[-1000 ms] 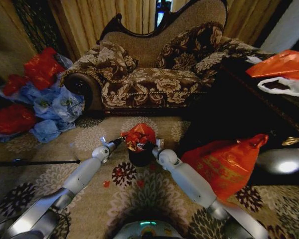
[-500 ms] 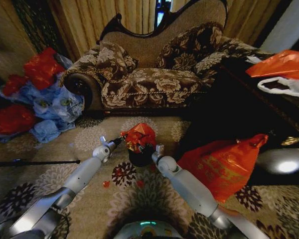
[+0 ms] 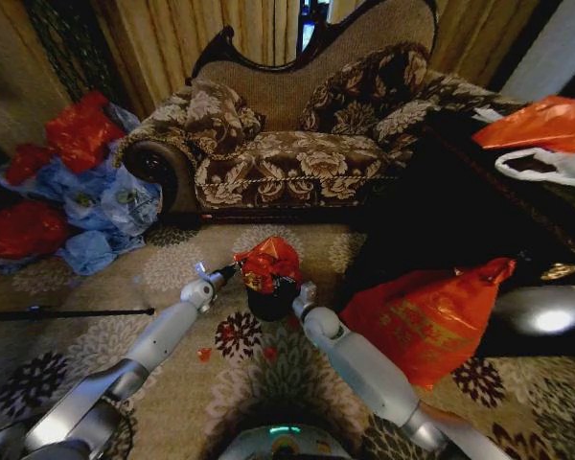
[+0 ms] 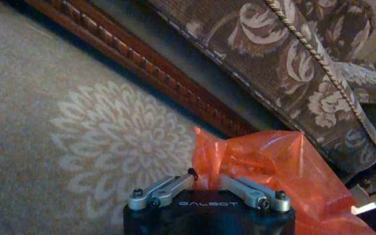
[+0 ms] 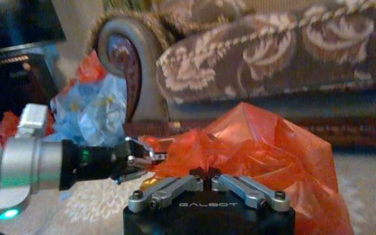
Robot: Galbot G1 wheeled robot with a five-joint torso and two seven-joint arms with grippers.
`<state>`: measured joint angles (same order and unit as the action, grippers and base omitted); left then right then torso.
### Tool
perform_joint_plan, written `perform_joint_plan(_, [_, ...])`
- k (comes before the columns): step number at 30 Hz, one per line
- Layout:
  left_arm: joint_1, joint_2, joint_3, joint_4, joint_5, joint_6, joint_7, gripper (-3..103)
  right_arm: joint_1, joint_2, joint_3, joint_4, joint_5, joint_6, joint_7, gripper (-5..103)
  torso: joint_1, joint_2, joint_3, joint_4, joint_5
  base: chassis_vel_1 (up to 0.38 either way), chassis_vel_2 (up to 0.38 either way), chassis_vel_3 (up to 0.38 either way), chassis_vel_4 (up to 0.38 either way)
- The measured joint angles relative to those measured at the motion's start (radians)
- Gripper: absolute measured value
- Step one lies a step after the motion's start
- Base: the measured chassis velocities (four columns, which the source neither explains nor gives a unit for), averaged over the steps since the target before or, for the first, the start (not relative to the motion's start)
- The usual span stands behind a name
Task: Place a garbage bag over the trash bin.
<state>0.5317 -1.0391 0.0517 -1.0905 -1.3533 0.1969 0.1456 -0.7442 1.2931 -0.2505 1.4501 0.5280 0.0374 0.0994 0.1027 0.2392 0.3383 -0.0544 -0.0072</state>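
Two arms meet at frame centre of the head view, over a floral carpet (image 3: 297,369). Patterned sofa (image 3: 297,144) fills the upper middle, just behind the work spot. Pile of red and blue bags (image 3: 67,192) at far left. Big orange-red printed bag (image 3: 426,321) sits right of centre, close beside the right arm. Dark table (image 3: 489,206) at right carries another orange bag (image 3: 546,123) and a white bag (image 3: 551,165). Thin black rod (image 3: 67,311) lies on the carpet at left. Small red scraps (image 3: 204,354) on the carpet near the arms.

Trash bin (image 3: 268,302), small and black, stands on the carpet at centre. Garbage bag (image 3: 268,261), red and crumpled, sits bunched on top of the bin's rim, not spread down its sides.

Left gripper (image 3: 232,270) reaches in from the left, fingers pressed together pinching the bag's edge; left wrist view shows plastic caught between them. Right gripper (image 3: 303,289) reaches in from the right over the top of the bin, fingers drawn together at the bag's plastic; cannot tell whether they actually grip it.
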Motion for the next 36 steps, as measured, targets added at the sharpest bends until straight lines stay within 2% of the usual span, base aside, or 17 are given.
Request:
perform_joint_plan(4, [-0.011, -0.004, 0.0, 0.012, -0.016, 0.0, -0.005, 0, -0.096, 0.004, 0.0, 0.011, -0.06, 0.08, -0.024, 0, 0.0, 0.0, 0.0, -0.0002, 0.0, 0.0, 0.0, 0.0, 0.0])
perform_joint_plan(5, [-0.016, -0.006, -0.001, 0.016, -0.025, 0.0, -0.009, 0, -0.135, 0.015, 0.0, -0.001, -0.104, 0.126, -0.031, 0, 0.0, 0.0, 0.0, -0.0004, -0.0001, 0.0, 0.0, 0.0, 0.0])
perform_joint_plan(6, [-0.016, -0.006, -0.001, 0.016, -0.025, 0.0, -0.009, 0, -0.135, 0.015, 0.0, -0.001, -0.104, 0.126, -0.031, 0, 0.0, 0.0, 0.0, -0.0004, -0.0001, 0.0, 0.0, 0.0, 0.0])
perform_joint_plan(9, [-0.022, -0.01, -0.002, 0.021, -0.034, 0.003, -0.013, 0, -0.193, 0.069, 0.013, -0.085, -0.227, 0.251, -0.049, 0, 0.0, 0.0, 0.0, -0.0003, -0.0001, 0.0, 0.0, 0.0, 0.0])
perform_joint_plan(14, [-0.02, -0.008, -0.002, 0.02, -0.036, 0.004, -0.013, 0, -0.203, 0.09, 0.029, -0.101, -0.256, 0.285, -0.059, 0, 0.0, 0.0, 0.0, 0.0, 0.0001, 0.0, 0.0, 0.0, 0.0])
perform_joint_plan(18, [-0.017, -0.009, -0.002, 0.019, -0.036, 0.005, -0.012, 0, -0.216, 0.02, 0.05, 0.009, -0.241, 0.277, -0.056, 0, 0.0, 0.0, 0.0, 0.0, 0.0001, 0.0, 0.0, 0.0, 0.0])
perform_joint_plan(22, [-0.012, -0.011, 0.001, 0.02, -0.031, 0.005, -0.007, 0, -0.19, -0.096, 0.098, 0.197, -0.138, 0.216, -0.037, 5, 0.0, 0.0, 0.0, -0.0004, 0.0003, 0.0, 0.0, 0.0, 0.0])
perform_joint_plan(23, [-0.012, -0.011, 0.001, 0.02, -0.031, 0.005, -0.007, 0, -0.19, -0.096, 0.098, 0.197, -0.138, 0.216, -0.037, 5, 0.0, 0.0, 0.0, -0.0004, 0.0003, 0.0, 0.0, 0.0, 0.0])
perform_joint_plan(25, [-0.006, -0.012, 0.001, 0.02, -0.027, 0.005, -0.004, 0, -0.132, -0.141, 0.137, 0.296, 0.012, 0.151, -0.021, 21, 0.0, 0.0, 0.0, -0.0001, 0.0002, 0.0, 0.0, 0.0, 0.0])
perform_joint_plan(26, [-0.006, -0.012, 0.001, 0.02, -0.027, 0.005, -0.004, 0, -0.132, -0.141, 0.137, 0.296, 0.012, 0.151, -0.021, 21, 0.0, 0.0, 0.0, -0.0001, 0.0002, 0.0, 0.0, 0.0, 0.0])
perform_joint_plan(27, [-0.002, -0.012, 0.001, 0.021, -0.024, 0.004, -0.003, 0, -0.095, -0.151, 0.164, 0.323, 0.105, 0.1, 0.0, 27, 0.0, 0.0, 0.0, -0.0002, 0.0003, 0.0, 0.0, 0.0, 0.0])
perform_joint_plan(28, [0.001, -0.012, 0.001, 0.021, -0.022, 0.004, -0.002, 0, -0.066, -0.154, 0.183, 0.328, 0.17, 0.061, 0.013, 27, 0.0, 0.0, 0.0, -0.0001, 0.0, 0.0, 0.0, 0.0, 0.0])
perform_joint_plan(30, [0.007, -0.011, 0.0, 0.018, -0.02, 0.004, 0.0, 0, -0.012, -0.157, 0.207, 0.287, 0.313, -0.019, 0.024, 37, 0.0, 0.0, 0.0, 0.0, -0.0001, 0.0, 0.0, 0.0, 0.0])
perform_joint_plan(31, [0.007, -0.011, 0.0, 0.018, -0.02, 0.004, 0.0, 0, -0.012, -0.157, 0.207, 0.287, 0.313, -0.019, 0.024, 37, 0.0, 0.0, 0.0, 0.0, -0.0001, 0.0, 0.0, 0.0, 0.0])
perform_joint_plan(33, [0.012, -0.007, -0.002, 0.014, -0.019, 0.004, 0.001, 0, 0.018, -0.154, 0.2, 0.208, 0.4, -0.07, 0.019, 42, 0.0, 0.0, 0.0, -0.0001, 0.0002, 0.0, 0.0, 0.0, 0.0])
perform_joint_plan(35, [0.015, -0.004, -0.003, 0.01, -0.019, 0.004, 0.003, 0, 0.039, -0.137, 0.184, 0.134, 0.477, -0.138, 0.007, 54, 0.0, 0.0, 0.0, -0.0002, 0.0004, 0.0, 0.0, 0.0, 0.0])
perform_joint_plan(36, [0.015, -0.004, -0.003, 0.01, -0.019, 0.004, 0.003, 0, 0.039, -0.137, 0.184, 0.134, 0.477, -0.138, 0.007, 54, 0.0, 0.0, 0.0, -0.0002, 0.0004, 0.0, 0.0, 0.0, 0.0])
